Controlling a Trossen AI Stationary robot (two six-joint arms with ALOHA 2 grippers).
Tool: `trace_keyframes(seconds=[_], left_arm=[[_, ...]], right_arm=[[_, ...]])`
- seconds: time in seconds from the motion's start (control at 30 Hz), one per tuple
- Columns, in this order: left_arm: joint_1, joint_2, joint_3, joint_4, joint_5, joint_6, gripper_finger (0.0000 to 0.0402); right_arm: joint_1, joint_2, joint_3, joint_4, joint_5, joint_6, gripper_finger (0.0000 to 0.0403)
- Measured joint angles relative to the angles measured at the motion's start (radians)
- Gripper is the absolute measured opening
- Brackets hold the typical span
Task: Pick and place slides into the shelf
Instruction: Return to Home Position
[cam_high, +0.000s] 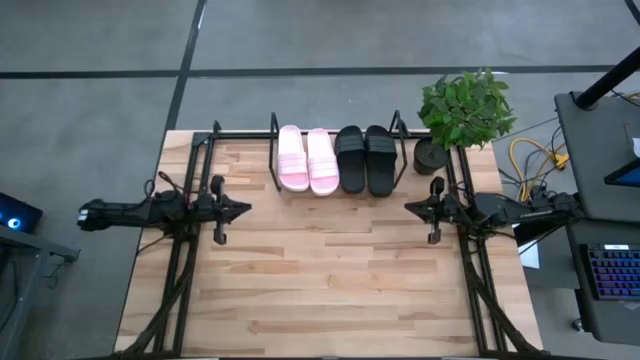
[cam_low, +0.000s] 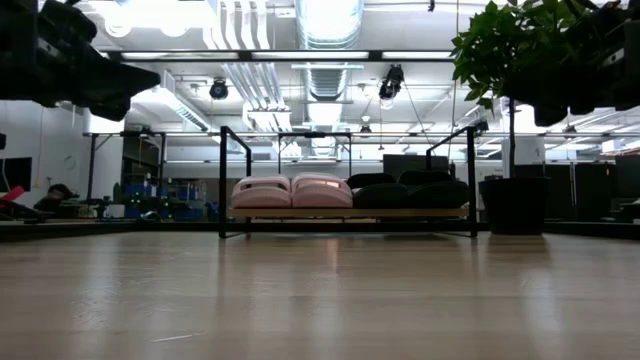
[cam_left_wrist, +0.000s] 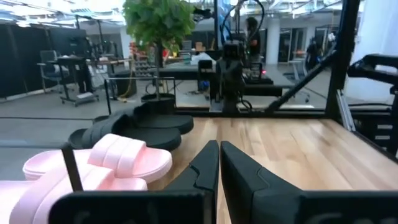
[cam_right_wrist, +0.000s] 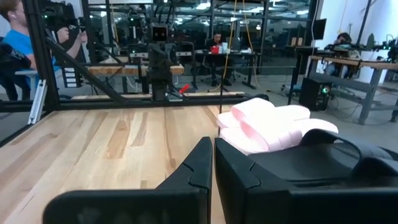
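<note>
Two light pink slides (cam_high: 307, 160) and two black slides (cam_high: 365, 158) lie side by side on the board of the black metal shelf (cam_high: 276, 150) at the table's far edge. They also show in the low view (cam_low: 292, 192) (cam_low: 400, 193). My left gripper (cam_high: 245, 208) hovers at the table's left side, shut and empty (cam_left_wrist: 219, 155). My right gripper (cam_high: 408, 207) hovers at the right side, shut and empty (cam_right_wrist: 213, 152). Both are clear of the slides.
A potted green plant (cam_high: 463, 110) in a dark pot stands at the far right corner beside the shelf. The black arm frames (cam_high: 190, 260) run along both table sides. Bare wooden tabletop (cam_high: 325, 270) lies between the arms. A person (cam_right_wrist: 12, 43) shows beyond the table.
</note>
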Motion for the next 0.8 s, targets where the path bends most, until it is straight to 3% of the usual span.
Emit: trace_keyframes(seconds=[0.27,0.8], left_arm=[[-0.072,0.0,-0.021,-0.007,-0.071,0.013,0.0],[-0.098,-0.019,-0.02,-0.022,-0.079,0.031,0.0]], right_arm=[[0.0,0.013,0.0,0.001,0.0,-0.001,0.0009],[0.0,0.016,0.0,-0.017,-0.069,0.053,0.0009]])
